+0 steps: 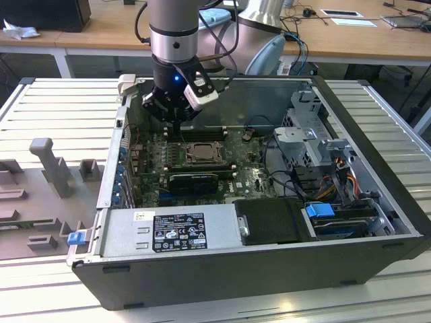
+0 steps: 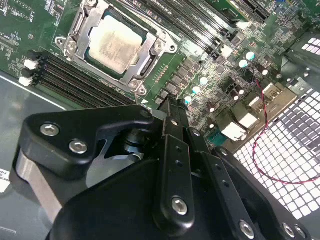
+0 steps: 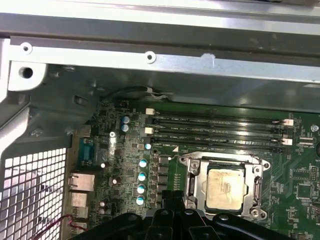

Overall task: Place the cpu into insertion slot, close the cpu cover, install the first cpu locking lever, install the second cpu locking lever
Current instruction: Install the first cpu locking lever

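Ribbed grey worktop [image 1: 54,101] carries your open black computer case [image 1: 269,266]. Inside it, the pale silver-grey square cpu [image 2: 116,44] sits in the black-framed insertion slot [image 3: 226,187], thin silver metal cpu cover [image 2: 145,62] closed around it. Your black gripper [image 2: 169,107] hovers beside the slot, fingers together, holding nothing.

The arm [image 1: 174,33] comes down nearly upright in the exterior view, its silver wrist section above a black head with a small blue light; the gripper [image 1: 176,123] hangs at its lower end; in the second wrist view its black linkage bars [image 2: 172,165] lie close together, converging toward the tip.
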Robot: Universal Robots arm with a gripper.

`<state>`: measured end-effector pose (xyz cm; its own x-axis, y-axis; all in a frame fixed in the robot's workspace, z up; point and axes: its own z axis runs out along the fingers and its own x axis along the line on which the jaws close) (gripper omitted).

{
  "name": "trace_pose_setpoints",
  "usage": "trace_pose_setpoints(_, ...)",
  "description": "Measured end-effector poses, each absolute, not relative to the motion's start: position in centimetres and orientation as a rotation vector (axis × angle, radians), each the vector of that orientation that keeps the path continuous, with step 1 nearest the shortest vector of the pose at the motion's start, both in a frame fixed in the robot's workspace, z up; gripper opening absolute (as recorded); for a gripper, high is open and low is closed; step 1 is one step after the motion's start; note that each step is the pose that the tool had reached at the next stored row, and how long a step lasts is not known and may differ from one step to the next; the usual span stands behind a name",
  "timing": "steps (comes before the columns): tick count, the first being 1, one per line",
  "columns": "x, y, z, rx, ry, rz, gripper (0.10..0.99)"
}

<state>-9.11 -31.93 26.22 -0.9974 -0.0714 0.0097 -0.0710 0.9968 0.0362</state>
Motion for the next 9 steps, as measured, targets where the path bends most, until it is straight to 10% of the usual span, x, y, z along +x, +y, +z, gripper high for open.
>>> trace_pose_setpoints(9, -10.5, -31.9, 26.2, 0.112, -3.128, -0.056, 0.106)
